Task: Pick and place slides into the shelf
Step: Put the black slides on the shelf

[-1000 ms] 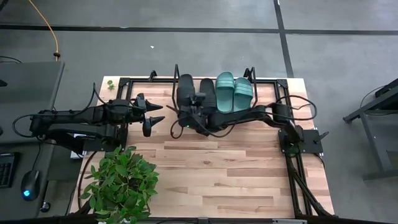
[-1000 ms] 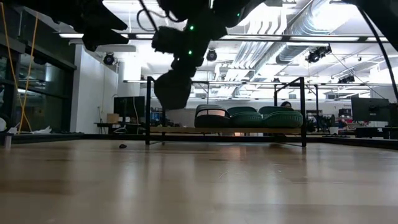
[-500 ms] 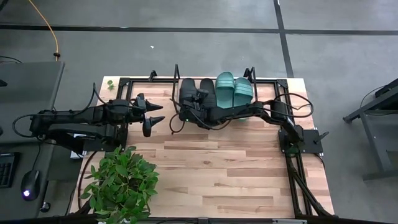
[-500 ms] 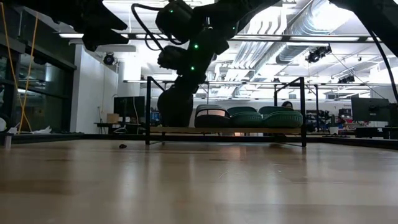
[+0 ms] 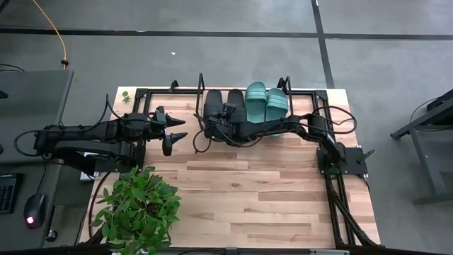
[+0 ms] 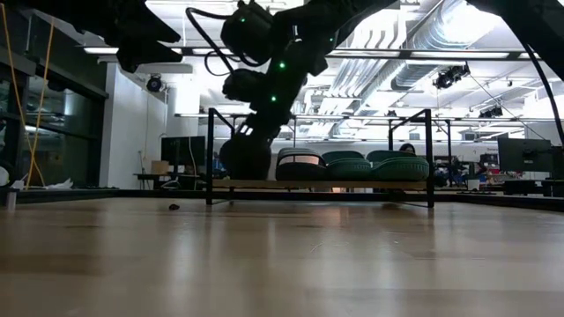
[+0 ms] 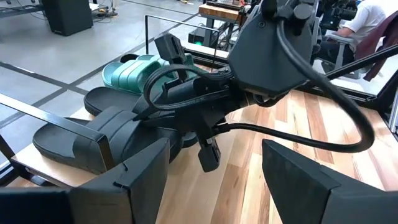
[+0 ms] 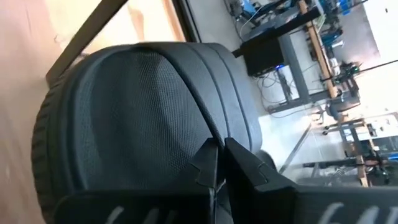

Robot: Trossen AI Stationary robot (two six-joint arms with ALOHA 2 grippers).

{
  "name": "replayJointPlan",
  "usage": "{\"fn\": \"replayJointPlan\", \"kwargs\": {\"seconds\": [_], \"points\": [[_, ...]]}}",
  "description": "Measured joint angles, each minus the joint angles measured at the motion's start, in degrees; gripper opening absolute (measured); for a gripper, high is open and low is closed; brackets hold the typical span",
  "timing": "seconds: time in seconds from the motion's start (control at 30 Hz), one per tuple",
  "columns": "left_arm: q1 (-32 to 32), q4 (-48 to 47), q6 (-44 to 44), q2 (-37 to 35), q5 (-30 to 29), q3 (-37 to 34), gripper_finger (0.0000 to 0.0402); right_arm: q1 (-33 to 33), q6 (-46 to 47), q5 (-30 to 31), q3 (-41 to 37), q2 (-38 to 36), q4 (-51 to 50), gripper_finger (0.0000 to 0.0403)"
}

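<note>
The shelf (image 5: 306,108) stands along the table's far edge. Two teal slides (image 5: 265,103) and one black slide (image 5: 236,103) lie on its board, side by side. My right gripper (image 5: 213,129) is shut on a second black slide (image 5: 211,105) at the shelf's left end, next to the other black one. This slide also shows in the low view (image 6: 245,160) and the left wrist view (image 7: 74,144). My left gripper (image 5: 177,132) is open and empty over the table, left of the shelved slides. My right gripper pinches the black slide's wide strap (image 8: 180,124) at its edge, between its two fingers (image 8: 209,163). It reaches in from the table's right side, slanting down. The slide lies with its sole on the shelf's board (image 7: 37,167), about level.
A potted plant (image 5: 139,210) stands at the table's near left. The shelf's black end frames (image 6: 211,154) rise at both ends of the board. Bare wooden tabletop (image 5: 255,191) lies in front of the shelf. A seated person (image 7: 373,22) is in the room beyond.
My right gripper has carried the black slide down, from hanging above the shelf's left end onto its board beside the other black slide. It stays shut on the slide.
</note>
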Motion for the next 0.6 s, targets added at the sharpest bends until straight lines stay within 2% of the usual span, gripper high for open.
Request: {"fn": "replayJointPlan", "kwargs": {"seconds": [0.3,0.43,0.6], "points": [[0.0,0.0,0.0,0.0,0.0,0.0,0.0239,-0.9,1.2,-6.5,0.0,0.0,-2.1,0.0023],[0.0,0.0,0.0,0.0,0.0,0.0,0.0239,-1.6,1.4,-12.0,0.0,0.0,-2.1,0.0055],[0.0,0.0,0.0,0.0,0.0,0.0,0.0239,-2.2,2.2,-12.6,0.0,-0.1,-2.3,0.0105]]}}
